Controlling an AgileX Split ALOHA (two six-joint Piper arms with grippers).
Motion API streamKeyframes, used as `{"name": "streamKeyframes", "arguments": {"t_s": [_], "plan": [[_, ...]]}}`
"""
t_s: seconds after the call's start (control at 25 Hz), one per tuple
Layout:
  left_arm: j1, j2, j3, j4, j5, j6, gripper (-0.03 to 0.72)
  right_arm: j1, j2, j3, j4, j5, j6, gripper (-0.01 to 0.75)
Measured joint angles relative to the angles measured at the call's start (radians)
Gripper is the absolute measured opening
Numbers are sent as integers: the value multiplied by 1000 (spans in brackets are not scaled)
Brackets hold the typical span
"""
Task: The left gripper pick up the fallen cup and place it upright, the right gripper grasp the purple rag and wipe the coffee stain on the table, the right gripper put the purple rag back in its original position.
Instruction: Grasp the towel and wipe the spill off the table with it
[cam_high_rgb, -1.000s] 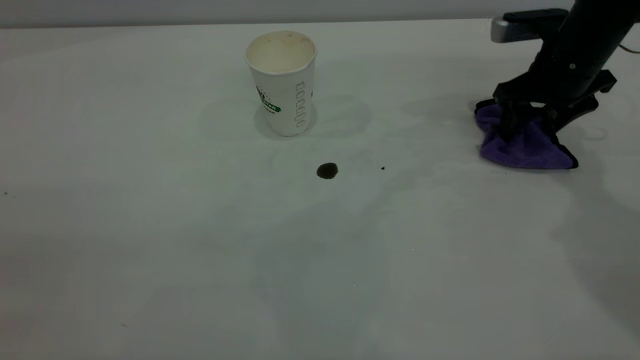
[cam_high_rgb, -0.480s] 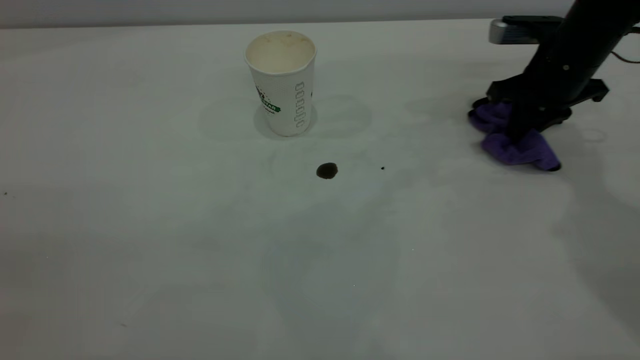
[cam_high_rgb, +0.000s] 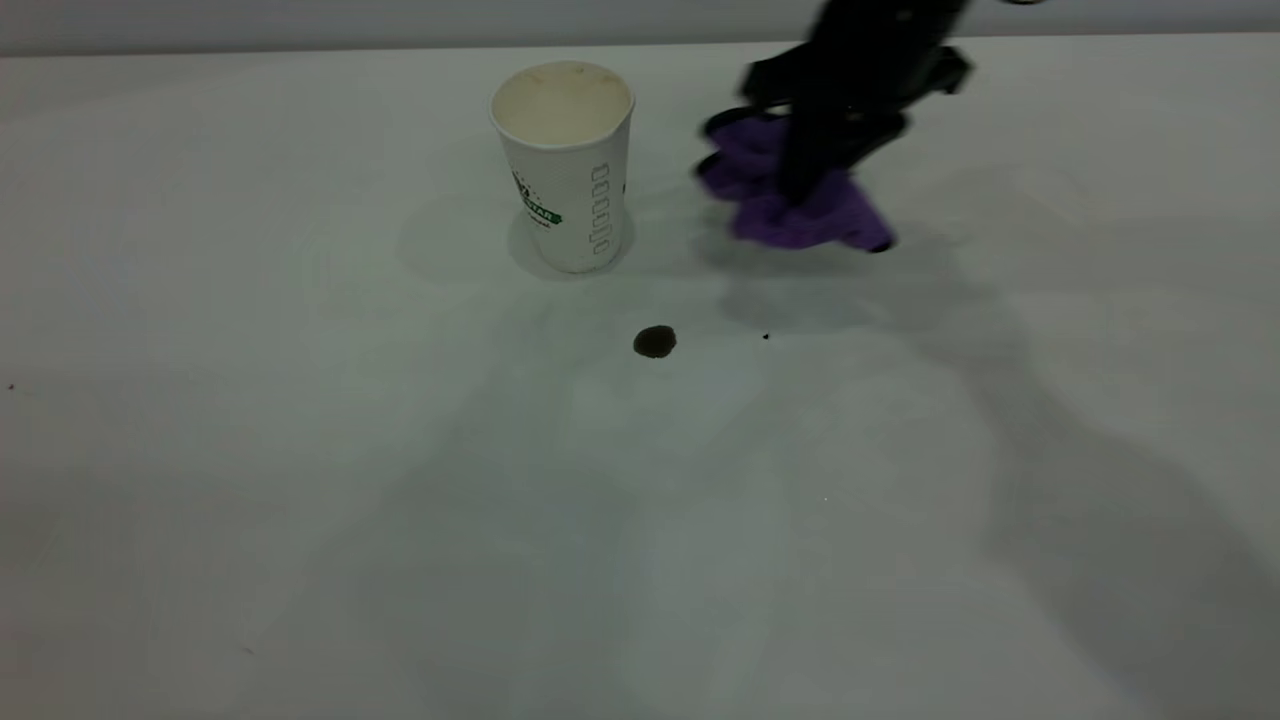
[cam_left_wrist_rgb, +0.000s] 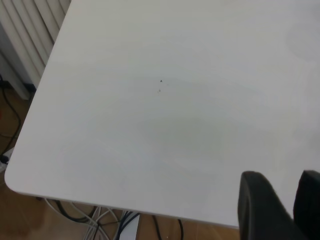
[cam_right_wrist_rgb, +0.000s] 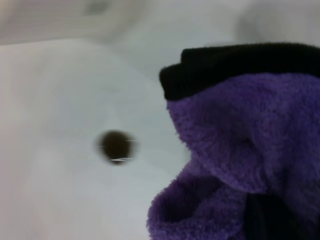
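Surface, exterior view: broad white surface (cam_high_rgb: 300, 500), pale wall strip behind.
Cup: the paper coffee cup (cam_high_rgb: 565, 165) stands upright, so the left arm's part looks done.
Right gripper (cam_high_rgb: 800, 190): fingers clenched on the purple rag (cam_high_rgb: 790, 205), held bunched above the surface beside the cup, likely to carry it to the coffee stain (cam_high_rgb: 655, 342), which lies nearer the camera, unwiped.
Left wrist view: left gripper (cam_left_wrist_rgb: 280, 210) parked over a bare corner, fingers parted slightly, holding nothing.
Right wrist view: the rag (cam_right_wrist_rgb: 240, 150) hangs close beside the stain (cam_right_wrist_rgb: 116, 146), apart from it.
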Motion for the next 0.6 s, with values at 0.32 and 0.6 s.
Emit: {"name": "streamKeyframes", "arguments": {"t_s": [0.32,0.6], "plan": [[0,0,0,0,0,0,238,101,96,-30,-52,-67,93,77],[0,0,0,0,0,0,238,107,159,-36,-52,-97,125,77]]}}
